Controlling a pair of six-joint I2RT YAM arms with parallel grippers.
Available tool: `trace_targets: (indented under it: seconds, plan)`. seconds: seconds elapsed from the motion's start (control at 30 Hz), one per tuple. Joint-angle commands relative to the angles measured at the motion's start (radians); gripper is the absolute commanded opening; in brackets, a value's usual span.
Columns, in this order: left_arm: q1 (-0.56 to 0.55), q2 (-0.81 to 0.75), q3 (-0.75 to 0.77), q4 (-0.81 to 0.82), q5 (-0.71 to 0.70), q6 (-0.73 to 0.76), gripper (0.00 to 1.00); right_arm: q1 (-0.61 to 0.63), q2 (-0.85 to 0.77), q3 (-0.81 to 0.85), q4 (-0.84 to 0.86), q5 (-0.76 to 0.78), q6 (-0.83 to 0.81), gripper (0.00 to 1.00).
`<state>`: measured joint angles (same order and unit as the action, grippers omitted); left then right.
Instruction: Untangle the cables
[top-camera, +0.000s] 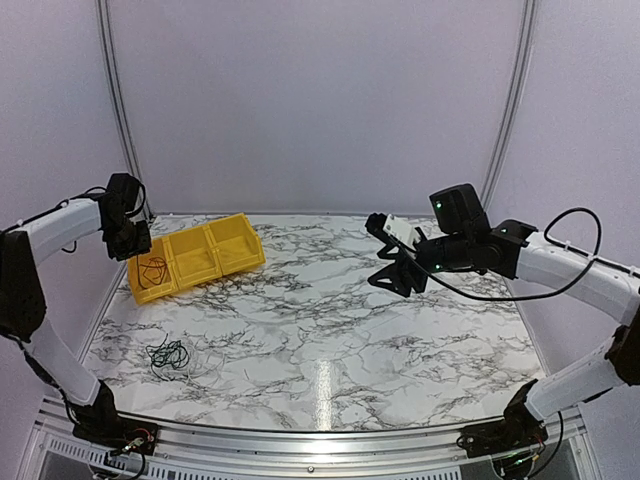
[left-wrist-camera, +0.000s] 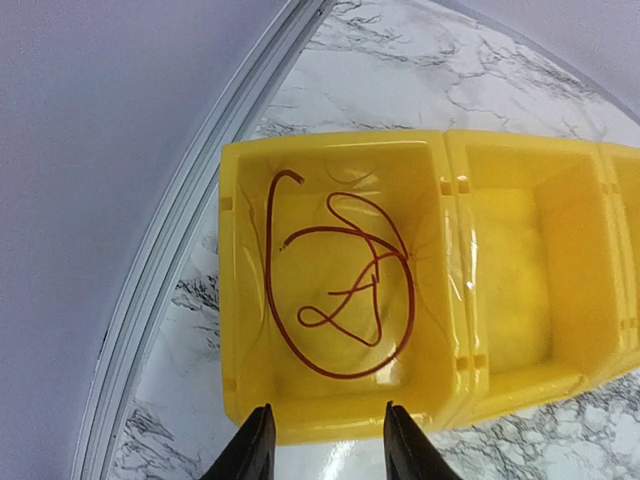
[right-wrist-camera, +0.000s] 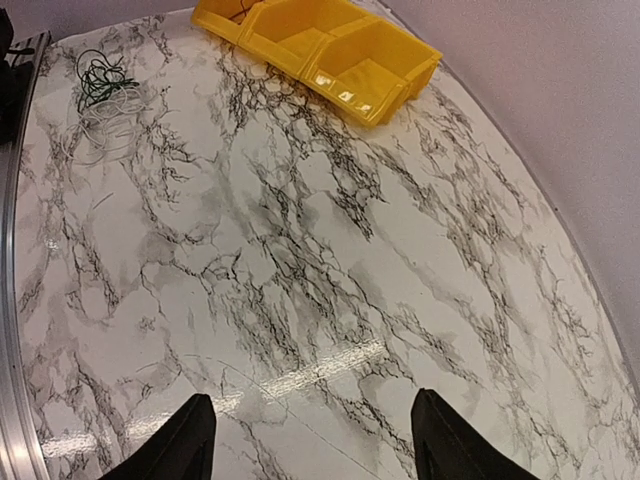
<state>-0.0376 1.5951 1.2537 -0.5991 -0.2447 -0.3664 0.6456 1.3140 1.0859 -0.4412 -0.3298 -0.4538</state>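
**One wire in the bin, the rest in a heap on the table**

From the top view, the left gripper (top-camera: 130, 238) hangs at about ten o'clock on the marble table (top-camera: 350, 330), just over the near-left end of a yellow bin (top-camera: 232, 262). The bin has three compartments in a row and lies at a slant. Through the left wrist camera, the left gripper (left-wrist-camera: 328, 448) has its jaws parted with nothing between them: released, gripping nothing. Right below it, in the end compartment, lies a red wire (left-wrist-camera: 340, 300). It is thin, curled in a few loose loops that cross one another, and flat on the bin floor. The compartment next to it looks bare.

Nearer the arms, at about eight o'clock, a small tangle of cables (top-camera: 168, 353) sits on the marble, well apart from the bin. The right wrist camera shows the tangle (right-wrist-camera: 105, 90) as dark greenish strands with pale loops spilling out beside them. I cannot tell how many wires are in it.

Over on the right, at about one o'clock, the right gripper (top-camera: 385, 252) is held above the table, its fingers spread wide. From its own camera, the right gripper (right-wrist-camera: 315, 450) has only bare marble between its jaws; it is let go and holds nothing.
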Motion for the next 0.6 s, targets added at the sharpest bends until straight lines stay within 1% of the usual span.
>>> trace_targets:
  seconds: [0.0, 0.03, 0.1, 0.27, 0.33, 0.43, 0.57]
  plan:
    - [-0.018, -0.132, -0.070, -0.031, 0.172, -0.006, 0.40, -0.006, 0.043, 0.049, 0.018, -0.030, -0.026, 0.67]
    - [-0.032, -0.153, -0.086, -0.038, 0.193, -0.006, 0.39, -0.006, 0.053, 0.054, 0.027, -0.045, -0.035, 0.67]
    - [-0.093, -0.182, -0.123, -0.065, 0.187, -0.006, 0.39, -0.001, 0.077, 0.065, 0.055, -0.066, -0.041, 0.67]
    - [-0.228, -0.287, -0.245, -0.093, 0.273, -0.056, 0.40, 0.040, 0.165, 0.102, 0.113, -0.111, -0.056, 0.67]
    - [-0.253, -0.338, -0.272, -0.131, 0.285, -0.067, 0.41, 0.062, 0.194, 0.112, 0.135, -0.127, -0.058, 0.67]
    - [-0.265, -0.405, -0.334, -0.184, 0.341, -0.047, 0.43, 0.102, 0.235, 0.117, 0.172, -0.148, -0.055, 0.67]
    - [-0.283, -0.426, -0.406, -0.218, 0.311, -0.082, 0.43, 0.144, 0.288, 0.129, 0.208, -0.172, -0.023, 0.66]
